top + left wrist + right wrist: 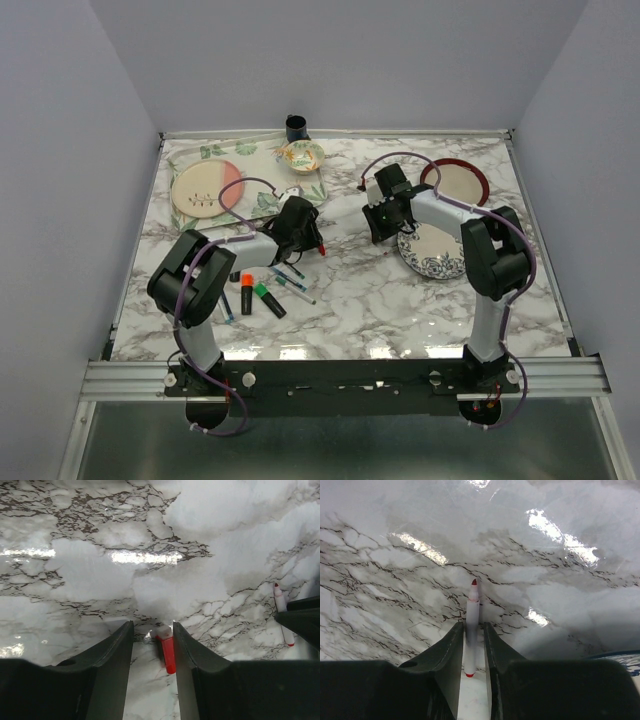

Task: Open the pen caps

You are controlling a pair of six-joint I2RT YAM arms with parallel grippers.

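Where the top view is read first:
- Left end effector (312, 238) and right end effector (381, 232) sit low over the middle of the tabletop (400, 310), apart from each other.
- Red cap (321, 247) lies at the tip of the left end effector.
- Behind the left end effector, toward its base, are two highlighters, with orange cap (246, 280) and green cap (260, 290) both on.
- Thin pens (292, 280) lie just beside them, their caps too small to judge.

Left wrist:
- Left end effector (152, 624) is released, its fingers parted.
- The red cap (168, 655) lies on the tabletop between them, hard against one finger with a clear gap to the other.
- Pen (282, 620) lies off to one side, next to the dark edge of the right end effector.

Right wrist:
- Right end effector (472, 626) has its fingers close on either side of the pen (471, 625), whose bare red tip points ahead of them.
- It has just released the pen.

Risks:
- The cap may roll or skid if the near finger drags it as the left end effector lifts.
- The bare tip may smear the tabletop if the right fingers catch the pen on withdrawal.
- Crowded highlighters and thin pens invite a knock or a grasp on two at once.
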